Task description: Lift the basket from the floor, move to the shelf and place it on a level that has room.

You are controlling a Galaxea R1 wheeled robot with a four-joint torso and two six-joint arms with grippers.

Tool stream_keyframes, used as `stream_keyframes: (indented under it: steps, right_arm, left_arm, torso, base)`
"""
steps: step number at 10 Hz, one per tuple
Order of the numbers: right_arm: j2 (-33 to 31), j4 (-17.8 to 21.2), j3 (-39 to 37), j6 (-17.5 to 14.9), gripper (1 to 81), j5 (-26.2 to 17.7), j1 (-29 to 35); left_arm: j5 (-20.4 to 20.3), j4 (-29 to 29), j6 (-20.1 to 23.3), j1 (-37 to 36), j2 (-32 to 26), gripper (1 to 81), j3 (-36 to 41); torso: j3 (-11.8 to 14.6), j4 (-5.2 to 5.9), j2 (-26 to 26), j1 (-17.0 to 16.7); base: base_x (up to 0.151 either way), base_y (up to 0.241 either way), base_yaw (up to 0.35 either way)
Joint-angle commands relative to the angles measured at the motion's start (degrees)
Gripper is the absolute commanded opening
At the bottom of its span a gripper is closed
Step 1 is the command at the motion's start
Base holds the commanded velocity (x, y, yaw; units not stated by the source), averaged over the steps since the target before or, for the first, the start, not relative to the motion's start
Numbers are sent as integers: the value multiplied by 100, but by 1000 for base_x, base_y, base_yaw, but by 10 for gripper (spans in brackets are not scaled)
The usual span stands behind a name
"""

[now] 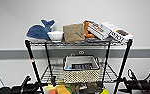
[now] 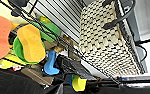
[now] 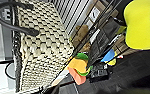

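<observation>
White wall behind – one basket (image 1: pixel 81 72) on one shelf (image 1: pixel 78 43); gripper states unclear.

Our left arm (image 1: pixel 21 88) and right arm (image 1: pixel 141 85) sit low at the bottom corners of the head view, both dark and jointed, reaching forward and spread well apart. Black cabling loops above our right arm. We cannot tell how either gripper's fingers stand.

beige woven basket (image 1: pixel 81 75), black shelf (image 1: pixel 127 53), seemingly blue whale (image 1: pixel 39 31)
</observation>
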Motion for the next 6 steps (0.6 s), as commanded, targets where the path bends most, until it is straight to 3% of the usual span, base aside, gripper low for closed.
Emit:
stream_keyframes:
  steps: [1, 4, 6]
  right_arm:
    - [-337, -1114, 599, -119, 811, 407, -203]
    - [-82, -2775, 433, -110, 811, 1171, -1469]
    - [146, -3286, 231, -110, 811, 1296, -2005]
  left_arm:
    - [-745, 1230, 20, 609, -191, 811, 239]
    - [-2090, 2381, 196, 2156, 230, 811, -296]
    - [-2346, 2752, 204, 2859, 792, 811, -1034]
  torso:
    - [0, 0, 0, 0]
    - [2, 0, -2, 0]
    - [5, 0, -5, 0]
  base:
    - [0, 0, 0]
    - [0, 0, 0]
    - [0, 0, 0]
